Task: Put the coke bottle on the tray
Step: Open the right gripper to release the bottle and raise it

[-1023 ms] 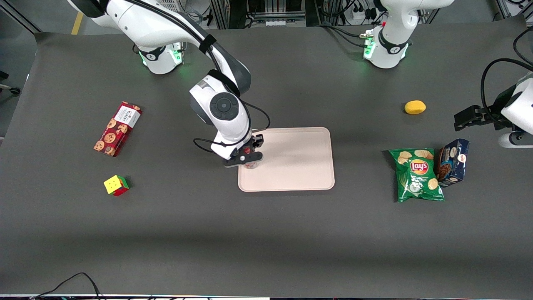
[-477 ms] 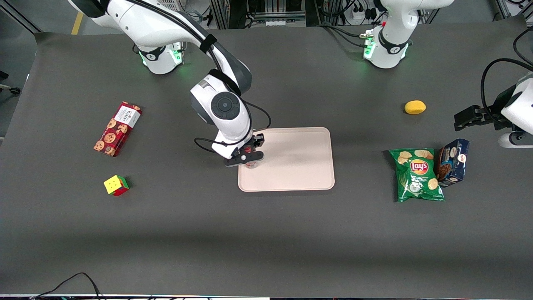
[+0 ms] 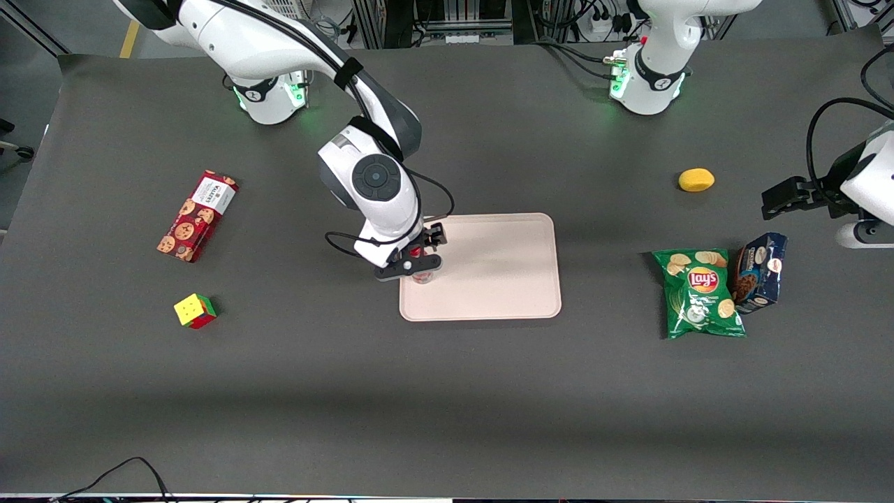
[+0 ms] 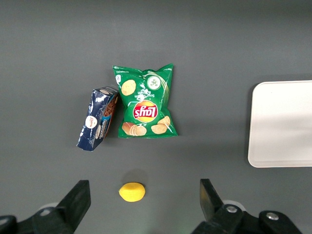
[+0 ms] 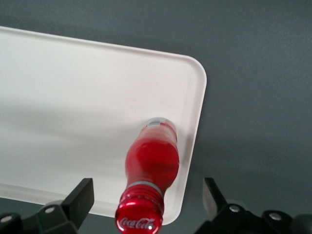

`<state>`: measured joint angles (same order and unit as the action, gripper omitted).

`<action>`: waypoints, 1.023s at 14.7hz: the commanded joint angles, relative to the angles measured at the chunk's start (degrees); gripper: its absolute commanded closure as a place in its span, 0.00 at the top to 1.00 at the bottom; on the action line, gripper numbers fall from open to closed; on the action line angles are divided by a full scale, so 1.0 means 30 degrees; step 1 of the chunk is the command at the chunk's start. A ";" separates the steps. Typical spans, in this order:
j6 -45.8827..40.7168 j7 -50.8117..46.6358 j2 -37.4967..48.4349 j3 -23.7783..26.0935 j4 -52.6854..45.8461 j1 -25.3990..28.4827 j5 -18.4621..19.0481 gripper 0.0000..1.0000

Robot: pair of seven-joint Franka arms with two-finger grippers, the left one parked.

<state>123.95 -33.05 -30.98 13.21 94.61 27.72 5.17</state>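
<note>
The coke bottle (image 5: 152, 156) is small and red, with a red cap and a silvery base. It stands upright on the pale pink tray (image 5: 73, 97), close to the tray's rounded corner and rim. My right gripper (image 5: 147, 191) is open just above it, with one finger on each side of the cap and neither touching. In the front view the gripper (image 3: 417, 263) hangs over the edge of the tray (image 3: 503, 265) that faces the working arm's end. It hides most of the bottle (image 3: 421, 277).
A red cookie box (image 3: 197, 216) and a colour cube (image 3: 195, 310) lie toward the working arm's end. A green chips bag (image 3: 700, 293), a blue box (image 3: 759, 272) and a yellow lemon (image 3: 696, 179) lie toward the parked arm's end.
My right gripper has opened wider above the bottle. The bottle stays in the same place on the tray.
</note>
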 commanded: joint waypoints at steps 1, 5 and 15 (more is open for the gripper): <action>-0.0068 0.0757 0.0508 -0.0009 -0.0568 -0.0041 0.0269 1.00; -0.0912 0.2609 0.1911 -0.0271 -0.0831 -0.0451 0.0211 1.00; -0.5839 0.3192 0.8825 -0.2060 0.0567 -0.2030 0.0240 1.00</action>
<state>106.44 -25.40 -10.10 7.06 89.89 23.36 5.24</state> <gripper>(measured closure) 0.000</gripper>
